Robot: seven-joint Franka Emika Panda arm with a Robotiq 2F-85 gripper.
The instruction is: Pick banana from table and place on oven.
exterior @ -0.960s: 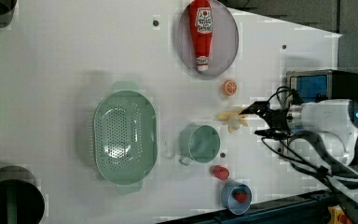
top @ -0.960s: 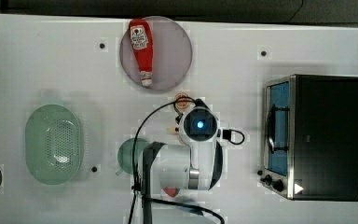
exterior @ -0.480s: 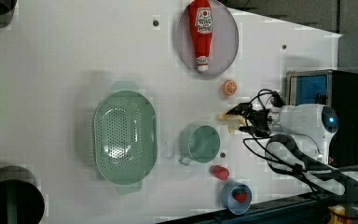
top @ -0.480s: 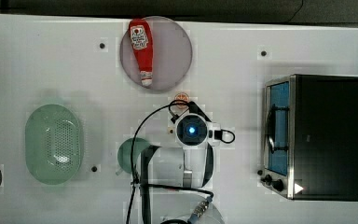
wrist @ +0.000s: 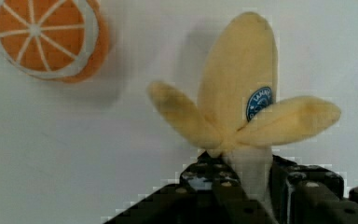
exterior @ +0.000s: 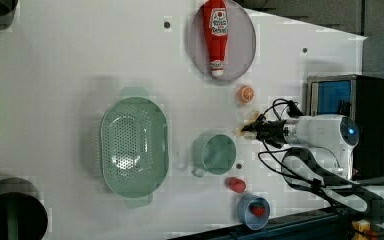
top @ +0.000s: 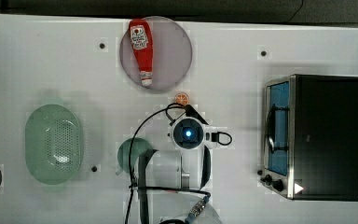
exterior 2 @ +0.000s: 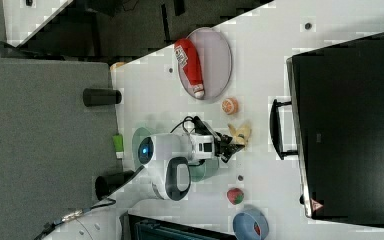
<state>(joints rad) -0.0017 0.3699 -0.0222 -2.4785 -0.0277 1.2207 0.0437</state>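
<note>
The banana (wrist: pixel 242 93), pale yellow and plush with peel flaps and a blue sticker, lies on the white table (top: pixel 233 60). My gripper (wrist: pixel 244 175) is shut on its pale stem end, which sits between the black fingers (wrist: pixel 303 189). In the right view the banana (exterior 2: pixel 240 134) pokes out past the gripper (exterior 2: pixel 230 145), toward the oven's handle. In the left view the gripper (exterior: pixel 256 131) meets the banana (exterior: pixel 250 125) just below the orange slice. The oven (top: pixel 326 135), black-topped with a bluish door, stands at the top view's right. In the top view the arm's wrist (top: pixel 188 134) covers the banana.
An orange slice (top: pixel 182 98) lies close to the banana. A ketchup bottle (top: pixel 141 49) rests on a grey plate (top: pixel 168 70). A green colander (top: pixel 54 143) and green cup (top: pixel 130 154) sit to the top view's left. A strawberry (exterior: pixel 237 185) and blue bowl (exterior: pixel 254 211) are near the arm's base.
The arm has come down and shifted slightly toward the top view's left, onto the banana. The jaws have gone from wide open to closed on the banana's stem end.
</note>
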